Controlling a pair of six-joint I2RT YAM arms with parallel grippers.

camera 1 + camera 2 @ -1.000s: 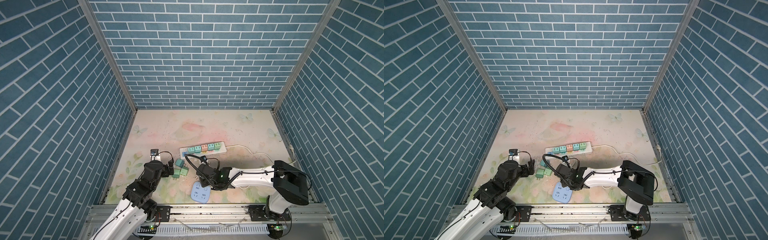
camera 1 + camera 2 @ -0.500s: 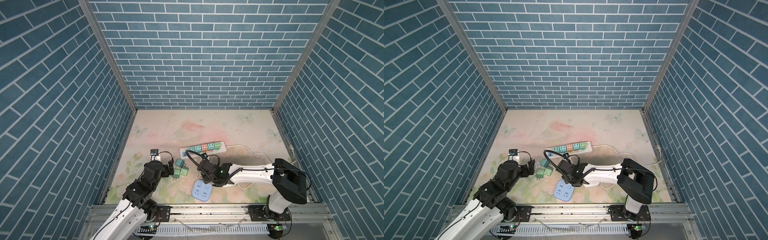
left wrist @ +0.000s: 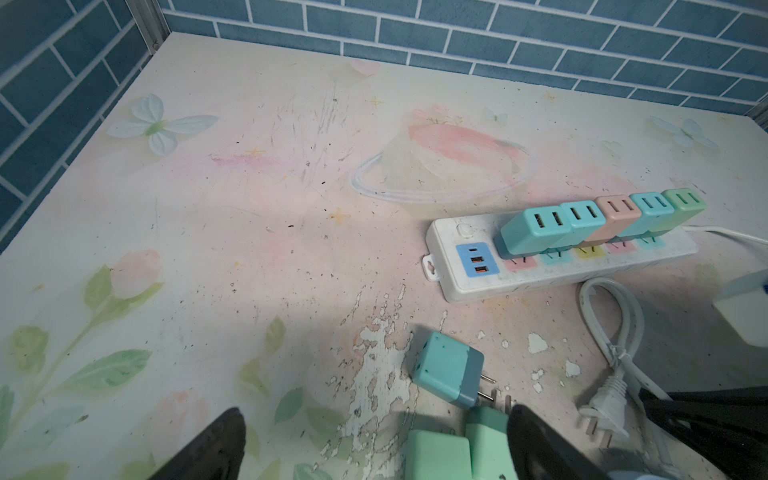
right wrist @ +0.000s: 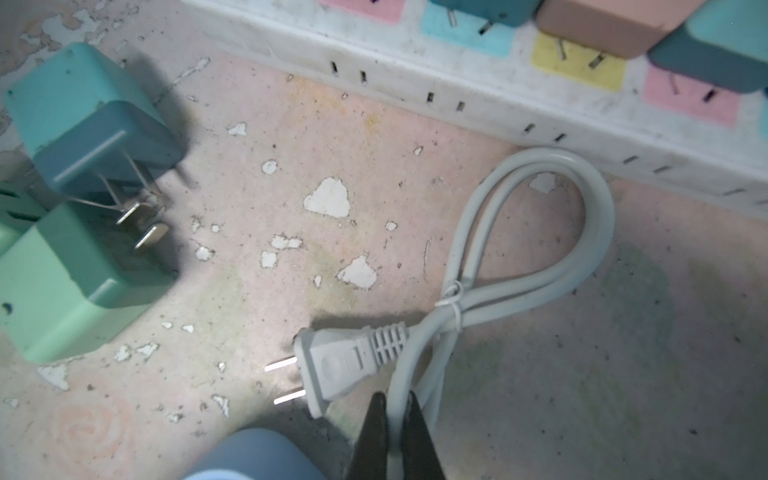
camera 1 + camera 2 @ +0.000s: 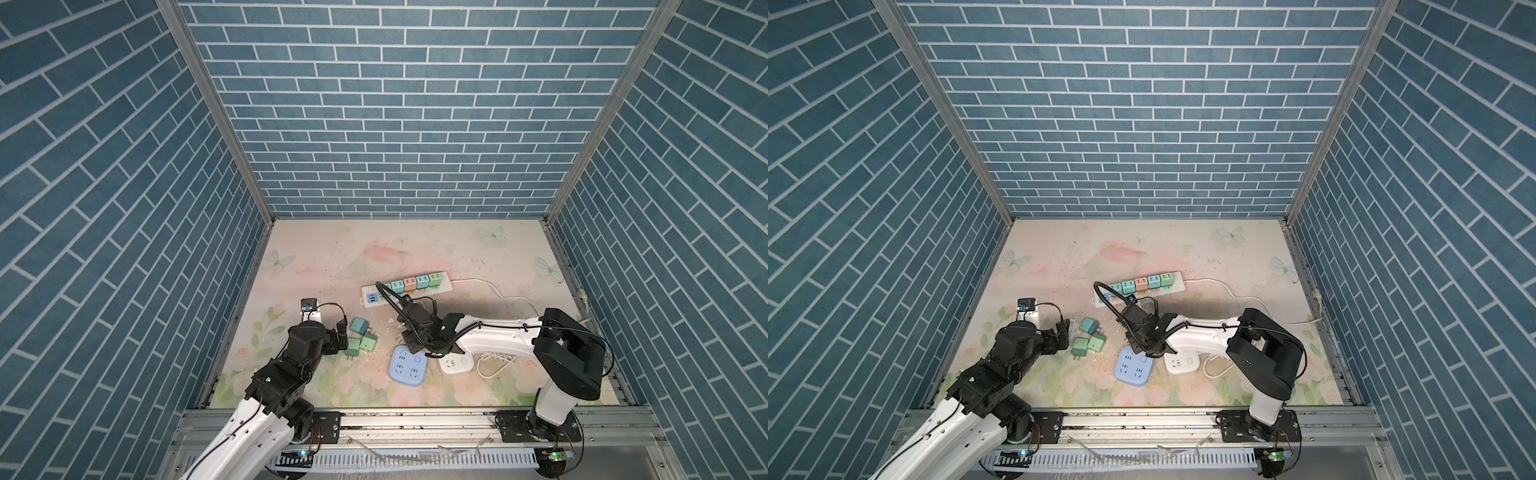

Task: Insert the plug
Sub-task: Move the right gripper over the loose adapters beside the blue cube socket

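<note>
Floral tabletop [image 4: 540,395]: right gripper [image 4: 395,413], mostly cropped, pinches the plug cord [image 4: 604,224].

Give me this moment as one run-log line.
right claw: shut on white cord behind plug | left claw: open, near green adapters | plug: not inserted

White power strip [image 5: 445,286] with coloured adapters [image 5: 417,284], behind blue socket block [image 5: 408,367]

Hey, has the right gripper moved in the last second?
Yes. In both top views the right gripper has shifted away from the blue socket block toward the white power strip.
</note>
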